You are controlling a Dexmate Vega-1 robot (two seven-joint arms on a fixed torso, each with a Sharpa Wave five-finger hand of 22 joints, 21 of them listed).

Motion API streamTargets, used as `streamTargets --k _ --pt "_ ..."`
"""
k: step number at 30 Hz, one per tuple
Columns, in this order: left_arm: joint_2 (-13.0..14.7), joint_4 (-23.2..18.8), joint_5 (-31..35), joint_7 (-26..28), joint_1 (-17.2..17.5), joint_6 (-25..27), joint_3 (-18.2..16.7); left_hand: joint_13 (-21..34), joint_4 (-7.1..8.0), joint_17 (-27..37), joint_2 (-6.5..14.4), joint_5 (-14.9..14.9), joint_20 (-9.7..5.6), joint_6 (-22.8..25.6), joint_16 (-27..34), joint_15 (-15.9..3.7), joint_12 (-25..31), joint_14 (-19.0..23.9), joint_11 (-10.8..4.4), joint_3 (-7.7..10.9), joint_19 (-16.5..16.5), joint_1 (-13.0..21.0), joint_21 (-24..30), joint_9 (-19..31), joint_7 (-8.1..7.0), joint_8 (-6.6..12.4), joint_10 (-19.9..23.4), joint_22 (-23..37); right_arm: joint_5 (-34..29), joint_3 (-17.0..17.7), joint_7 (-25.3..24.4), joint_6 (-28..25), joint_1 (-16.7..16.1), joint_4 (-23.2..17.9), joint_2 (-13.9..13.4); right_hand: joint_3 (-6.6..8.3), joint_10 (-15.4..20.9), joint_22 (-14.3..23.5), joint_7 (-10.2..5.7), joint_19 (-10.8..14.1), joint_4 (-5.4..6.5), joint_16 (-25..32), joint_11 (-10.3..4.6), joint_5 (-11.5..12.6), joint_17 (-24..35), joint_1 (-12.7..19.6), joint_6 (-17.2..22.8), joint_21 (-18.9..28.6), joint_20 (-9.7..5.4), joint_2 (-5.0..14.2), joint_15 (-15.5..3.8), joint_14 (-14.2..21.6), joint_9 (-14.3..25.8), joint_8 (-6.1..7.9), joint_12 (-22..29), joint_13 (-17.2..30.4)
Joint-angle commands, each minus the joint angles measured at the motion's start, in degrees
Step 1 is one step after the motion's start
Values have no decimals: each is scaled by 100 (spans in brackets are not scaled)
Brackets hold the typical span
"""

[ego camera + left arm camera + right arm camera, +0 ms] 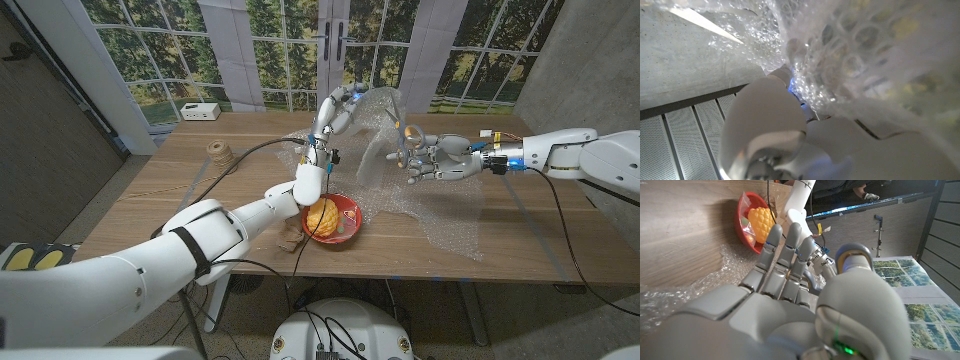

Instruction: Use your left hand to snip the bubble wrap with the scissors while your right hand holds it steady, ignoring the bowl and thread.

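Observation:
A sheet of clear bubble wrap (450, 215) lies over the right half of the table, and its left part is pulled up into a peak. My left hand (337, 110) is raised at that peak, fingers curled round the wrap. Bubble wrap (865, 50) drapes close over that hand (765, 125) in the left wrist view. My right hand (428, 160) hovers just right of the peak, fingers spread and pointing left, close to the raised edge. In the right wrist view its thumb and fingers (785, 270) hold the scissors by the handles, above the wrap (685, 295).
A red bowl (352, 208) holding a yellow fruit-like object sits just below my left forearm, near the wrap's edge. A spool of thread (218, 152) stands at the table's left. A white box (200, 111) is on the table at the back left.

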Motion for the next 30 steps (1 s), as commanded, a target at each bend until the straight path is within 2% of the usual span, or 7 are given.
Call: streamTargets --k 1,5,9,12,20,24,30 --pt "202 -756 239 -537 290 798 -284 29 63 114 -29 36 -494 308 -10 -224 216 -130 23 209 -76 -146 -32 130 -122 112 -132 98 29 212 -102 118 -218 -275 -163 5 68 5 -8 34 -23 -7 -12 54 32 35 -3 -19 -5 66 -644 39 13 26 50 15" --pt "248 -941 355 -531 365 1017 -341 31 192 194 -24 62 -457 238 -7 -223 402 -181 20 335 -117 -348 -75 362 -221 144 -204 151 60 323 -103 188 -333 -341 -217 3 65 5 -8 42 -34 -11 -20 57 45 48 2 -27 -7 69 -646 44 7 26 48 8" --pt "426 -1562 327 -889 578 1592 -446 43 711 631 -35 257 -471 -471 -209 -223 1433 -748 -2 1278 -206 -1187 -347 2177 -481 582 -1266 374 121 445 -144 224 -446 -395 -257 6 67 6 -18 43 -36 -19 -14 60 47 55 2 -33 -9 86 -647 45 4 25 46 -3" --pt "263 -1154 486 -575 454 1370 -410 38 697 708 -47 258 -500 -621 -249 -222 1641 -817 -62 1410 -233 -1329 -346 2562 -573 691 -1441 434 132 526 -147 266 -532 -427 -286 -2 76 7 -11 46 -28 -24 -12 60 54 37 1 -39 -11 92 -641 47 1 24 43 -17" --pt "-168 174 1046 727 -135 914 90 61 604 979 -38 104 -468 -787 -64 -204 2959 -408 -313 1471 88 -1704 -130 3279 -920 962 397 366 197 588 -171 231 -587 -505 -273 -19 90 7 -10 65 -32 -44 -4 61 66 28 -12 -53 -14 96 -643 50 -7 19 43 -41" --pt "-325 550 1173 1142 -306 942 302 -1288 575 636 -88 97 -514 -844 -240 -210 2277 41 -304 1775 257 -2036 -98 3322 -923 932 1692 242 215 515 -156 167 -510 -483 -225 -23 81 7 -13 71 -29 -54 -25 63 66 21 -8 -59 -9 107 -643 53 -10 21 48 -33" --pt "-457 775 1518 1142 -338 1008 52 -1399 326 550 -131 55 -545 -650 -246 -212 2104 251 -262 1896 291 -2025 27 3130 -962 862 1901 315 242 441 -134 99 -443 -436 -183 -34 101 7 -9 82 -15 -77 -1 64 60 -6 0 -72 -9 130 -644 60 -13 23 45 -61"
